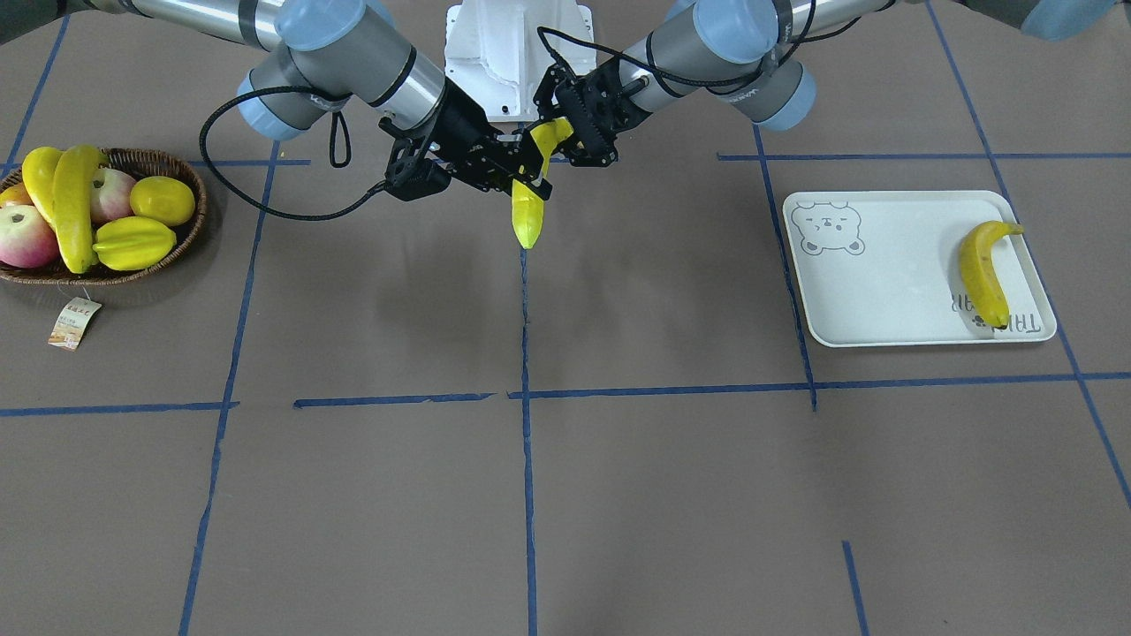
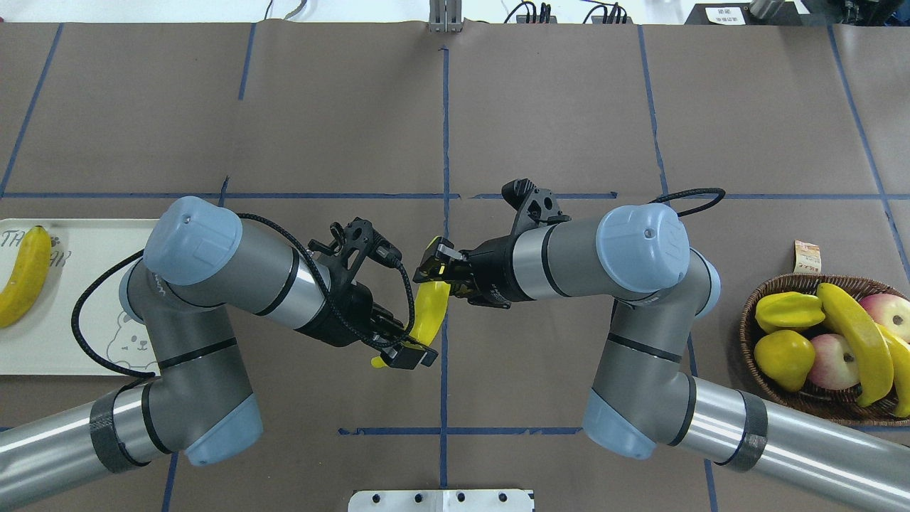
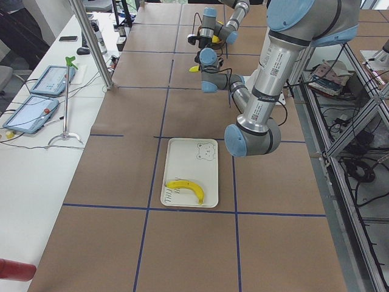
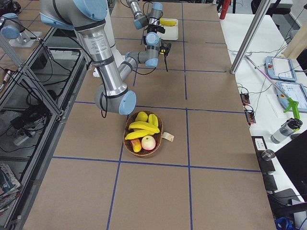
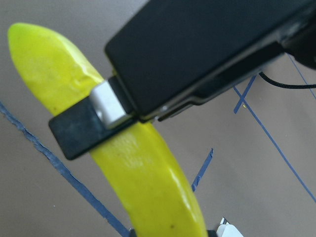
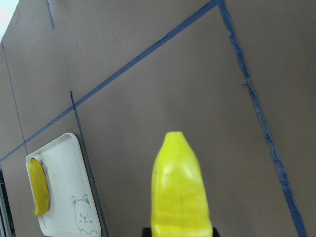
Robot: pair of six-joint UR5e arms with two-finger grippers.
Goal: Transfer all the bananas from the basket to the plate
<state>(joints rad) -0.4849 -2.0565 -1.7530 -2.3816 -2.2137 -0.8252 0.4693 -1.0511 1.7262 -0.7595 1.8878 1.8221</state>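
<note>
Above the table's middle, one yellow banana (image 1: 527, 216) (image 2: 430, 309) hangs tilted between both grippers. My right gripper (image 1: 530, 181) (image 2: 439, 269) is shut on it near the lower tip, and its pad presses the banana (image 5: 148, 173) in the left wrist view. My left gripper (image 1: 558, 134) (image 2: 405, 350) is shut on the stem end. Two more bananas (image 1: 71, 208) (image 2: 857, 334) lie in the brown wicker basket (image 1: 199, 212) (image 2: 746, 313) on my right. A darker banana (image 1: 982, 269) (image 2: 25, 277) rests on the white bear-face plate (image 1: 884, 283) (image 2: 78, 284) on my left.
The basket also holds two apples (image 1: 26, 234), a ridged starfruit (image 1: 132, 243) and a round yellow fruit (image 1: 162, 200); its paper tag (image 1: 74, 322) lies on the table. Blue tape lines cross the brown tabletop. The white robot base (image 1: 517, 53) stands behind the grippers.
</note>
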